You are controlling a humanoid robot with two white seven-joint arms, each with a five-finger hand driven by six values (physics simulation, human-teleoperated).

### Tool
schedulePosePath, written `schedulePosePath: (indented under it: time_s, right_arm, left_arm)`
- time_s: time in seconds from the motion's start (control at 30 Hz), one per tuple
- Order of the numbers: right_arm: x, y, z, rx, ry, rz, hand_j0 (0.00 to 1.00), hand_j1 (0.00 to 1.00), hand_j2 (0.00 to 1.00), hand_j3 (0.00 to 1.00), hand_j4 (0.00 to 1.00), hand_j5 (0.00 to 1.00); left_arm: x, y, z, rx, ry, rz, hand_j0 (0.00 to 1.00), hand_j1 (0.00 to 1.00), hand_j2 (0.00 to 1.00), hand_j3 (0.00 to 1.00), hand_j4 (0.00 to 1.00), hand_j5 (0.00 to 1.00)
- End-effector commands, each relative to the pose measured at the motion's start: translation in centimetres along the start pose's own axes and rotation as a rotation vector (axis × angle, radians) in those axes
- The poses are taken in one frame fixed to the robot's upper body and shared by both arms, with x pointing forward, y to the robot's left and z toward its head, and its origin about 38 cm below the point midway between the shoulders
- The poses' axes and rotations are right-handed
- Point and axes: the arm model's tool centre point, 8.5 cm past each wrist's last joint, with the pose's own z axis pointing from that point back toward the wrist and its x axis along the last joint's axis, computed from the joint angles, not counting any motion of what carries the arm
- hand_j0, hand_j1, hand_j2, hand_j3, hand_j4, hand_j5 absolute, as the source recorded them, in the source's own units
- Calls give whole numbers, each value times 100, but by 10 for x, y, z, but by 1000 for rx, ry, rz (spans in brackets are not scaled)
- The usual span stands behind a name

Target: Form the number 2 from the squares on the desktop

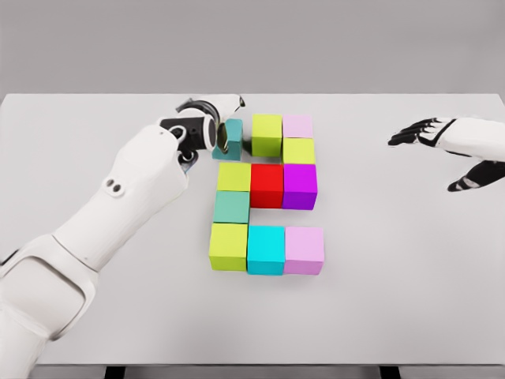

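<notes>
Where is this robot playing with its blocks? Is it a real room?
Probably not a real room: it looks like a computer-made test space. There is only a plain white table, a bare grey wall behind it, and smooth colored blocks without marks.

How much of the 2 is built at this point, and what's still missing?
Ten cubes already sit in the 2's shape, from the lime green cube at the top to the bottom row ending at the pink cube. The left hand grips a teal cube at the top-left corner, the last gap. Seating and releasing it remains. The right hand rests open, off right.
</notes>
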Motion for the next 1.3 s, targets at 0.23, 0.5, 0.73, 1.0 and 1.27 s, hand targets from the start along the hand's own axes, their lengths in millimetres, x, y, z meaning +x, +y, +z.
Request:
schedulePosePath:
  time_s: [0.23,0.5,0.73,1.0,1.27]
  right_arm:
    - [-16,53,16,-29,-5,-271,100,100,100,100,100,100]
    - [-11,68,-2,-35,-42,-304,100,100,100,100,100,100]
    - [-10,68,-3,-33,-42,-301,100,100,100,100,100,100]
    - [-9,68,-8,-32,-48,-286,100,100,100,100,100,100]
    - [-9,67,-10,-34,-48,-282,100,100,100,100,100,100]
  left_arm:
    - [6,0,1,11,-3,-16,96,96,96,96,96,96]
    - [12,-3,-4,6,11,-26,96,96,96,96,96,96]
    - [12,-2,-4,9,12,-31,96,96,96,96,96,96]
    - [12,1,-3,13,13,-30,96,96,96,96,96,96]
    - [10,4,-4,18,23,-33,96,96,96,96,96,96]
